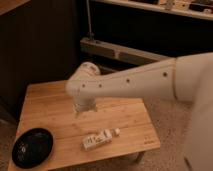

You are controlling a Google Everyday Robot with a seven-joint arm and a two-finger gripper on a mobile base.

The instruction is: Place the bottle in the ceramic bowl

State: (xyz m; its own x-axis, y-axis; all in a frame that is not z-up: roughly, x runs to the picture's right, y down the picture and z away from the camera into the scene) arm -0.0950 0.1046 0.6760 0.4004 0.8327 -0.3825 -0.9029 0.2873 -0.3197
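Note:
The small pale bottle (100, 138) with a white cap lies on its side on the wooden table (50, 102), near the front edge, cap pointing right. The shallow black ceramic bowl (32, 146) sits at the table's front left corner, empty. My gripper (83, 110) hangs from the white arm above the middle of the table, behind and slightly left of the bottle and apart from it. It holds nothing that I can see.
My large white arm (150, 80) stretches in from the right over the table's back right part. A dark cabinet wall and a low metal ledge (120, 50) stand behind the table. The floor is speckled to the right.

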